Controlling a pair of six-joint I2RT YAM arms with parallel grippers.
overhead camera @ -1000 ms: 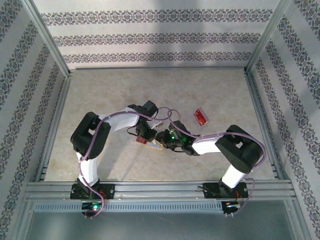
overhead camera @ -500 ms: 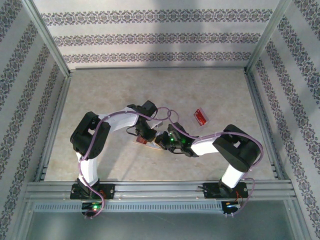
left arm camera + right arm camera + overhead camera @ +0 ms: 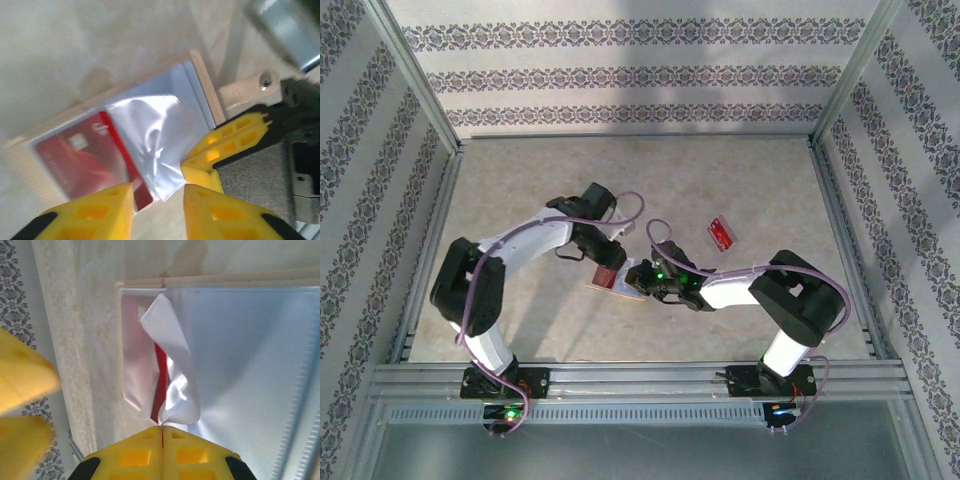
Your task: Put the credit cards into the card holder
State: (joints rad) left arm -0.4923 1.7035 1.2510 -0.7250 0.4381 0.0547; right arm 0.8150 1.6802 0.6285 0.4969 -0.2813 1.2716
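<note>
I have the card holder (image 3: 625, 290) lying open on the table (image 3: 750, 170), in the middle of the workspace between my two arms. From the left wrist camera I see its tan border, its snap-button tab (image 3: 245, 90) sticking out to one side, and its shiny clear pockets (image 3: 155, 120) facing up. One red credit card (image 3: 82, 160) sits inside a pocket on the half away from the tab, its markings showing faintly through the plastic. A second red card (image 3: 722, 233) lies flat on the table, well apart from the holder, out toward the far right.

My left gripper (image 3: 157, 196) hangs just over the holder's edge beside the pocketed card, its yellow fingers (image 3: 100, 212) spread with nothing between them.

My right gripper (image 3: 162, 432) is at the holder's other half, with its fingers (image 3: 135, 455) pressed together on the edge of a curled clear pocket leaf (image 3: 172, 355). That leaf is lifted and crumpled away from the rest of the sleeve. A thin red strip (image 3: 160, 365) shows behind the curl and runs down to the seam between the fingers; I cannot tell whether a card edge is caught there as well.
</note>
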